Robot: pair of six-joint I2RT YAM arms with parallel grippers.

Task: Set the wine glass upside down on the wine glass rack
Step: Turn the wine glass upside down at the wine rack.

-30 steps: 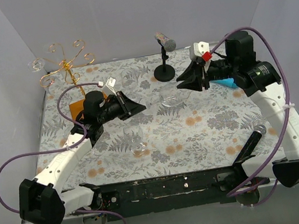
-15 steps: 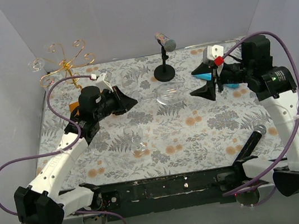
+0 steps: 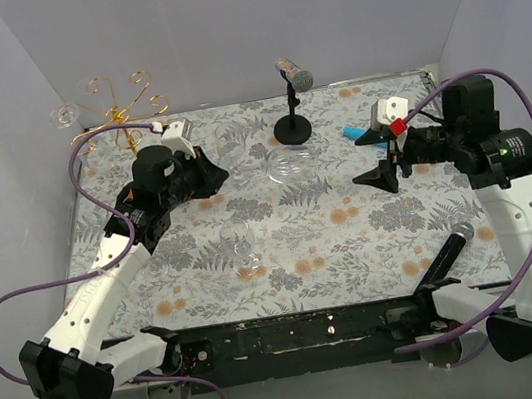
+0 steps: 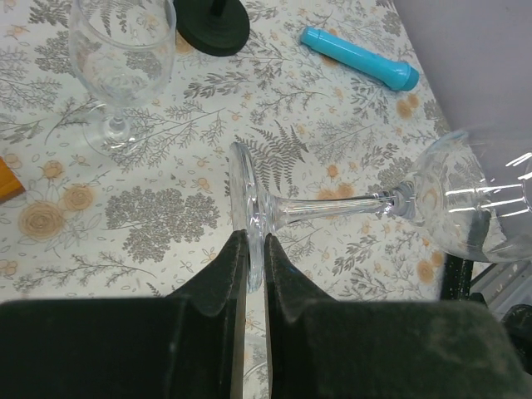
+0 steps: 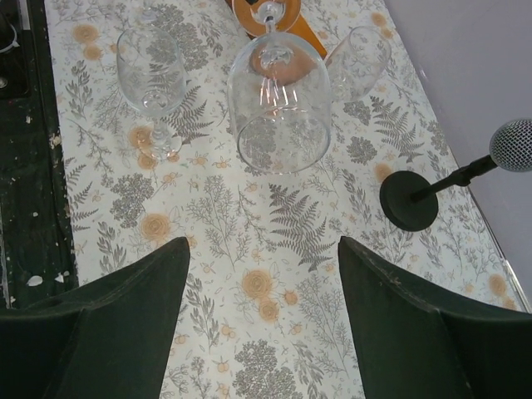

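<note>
A clear wine glass (image 4: 474,195) lies on its side in the air, and my left gripper (image 4: 249,249) is shut on the rim of its foot. From above, its bowl (image 3: 286,166) hangs over the middle of the table, right of my left gripper (image 3: 213,172). My right gripper (image 3: 378,156) stands open and apart from the bowl, which faces it mouth-on (image 5: 278,108); nothing is between its jaws (image 5: 264,249). The gold wire wine glass rack (image 3: 116,112) stands at the back left, behind my left arm. One glass (image 3: 62,115) hangs from it.
Two more glasses stand upright on the floral cloth (image 3: 243,249) (image 3: 232,144). A black microphone stand (image 3: 293,129) sits at the back centre, a blue cylinder (image 3: 362,134) to its right, a second microphone (image 3: 452,253) near the front right. White walls close in on three sides.
My right gripper has opened and drawn back to the right, away from the glass bowl. My left gripper has carried the glass by its foot toward the back left, nearer the rack.
</note>
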